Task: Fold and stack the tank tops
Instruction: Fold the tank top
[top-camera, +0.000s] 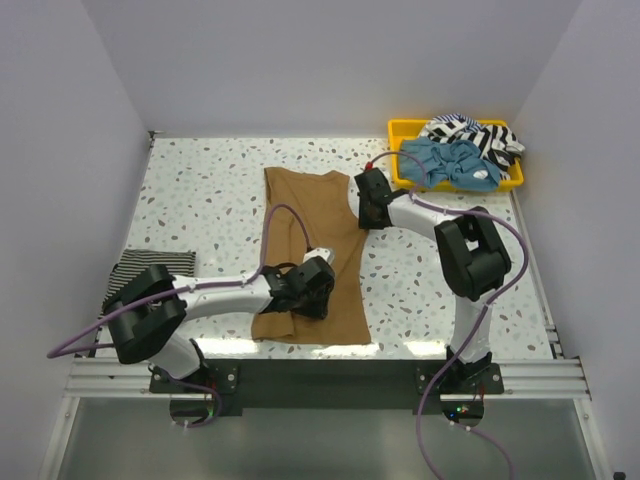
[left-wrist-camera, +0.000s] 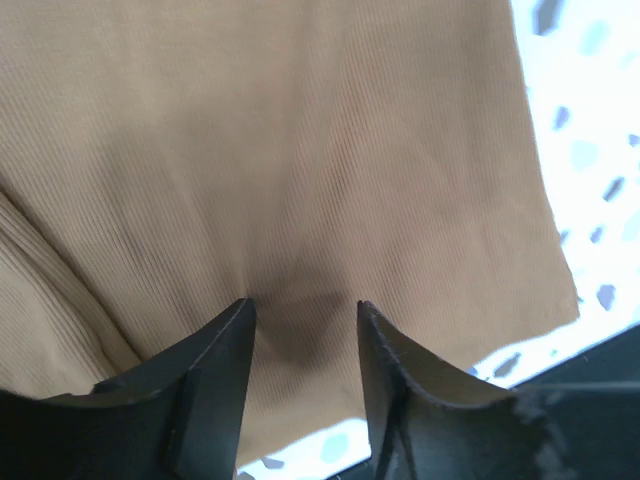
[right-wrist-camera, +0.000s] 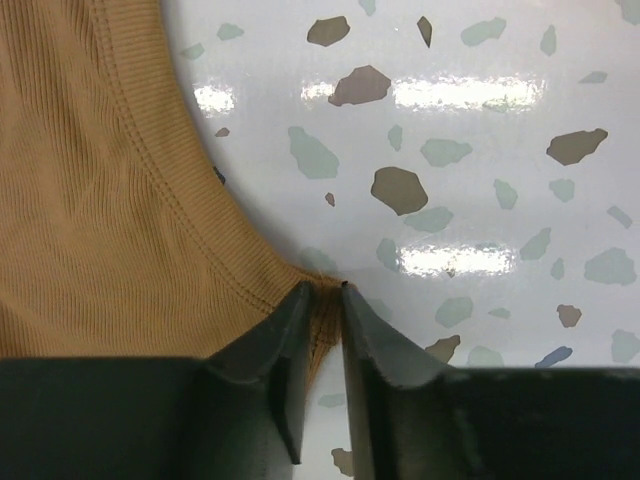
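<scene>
Pinching the tan-brown tank top (top-camera: 310, 215) by its right edge at the underarm, my right tool (right-wrist-camera: 325, 290) sits low on the counter (top-camera: 210, 190), jaws drawn in close with the cloth running between the tips. My left tool (left-wrist-camera: 303, 305) moves low over the middle of the top's near part, short of the hem. Its jaws stand apart and a soft pucker of cloth rises between them, so I judge it is not clenched yet.

The top lies flat and lengthwise in the middle of the counter, straps away from me. A folded striped tank top (top-camera: 150, 268) rests at the left edge. A light blue top (top-camera: 450, 160) and another striped top (top-camera: 480, 135) wait crumpled in the yellow tray (top-camera: 400, 128) at the far right.

I take this as the start of a fold. To do it well, I should close the left tool on the cloth before lifting, taking both layers if I can. Both ends should then rise together and stay low, so the cloth does not sag or twist. I should carry the right side straight over onto the left and line the edges up before letting go. The ribbed cloth looks limp and is likely to drag, so a slow pace would suit it.
</scene>
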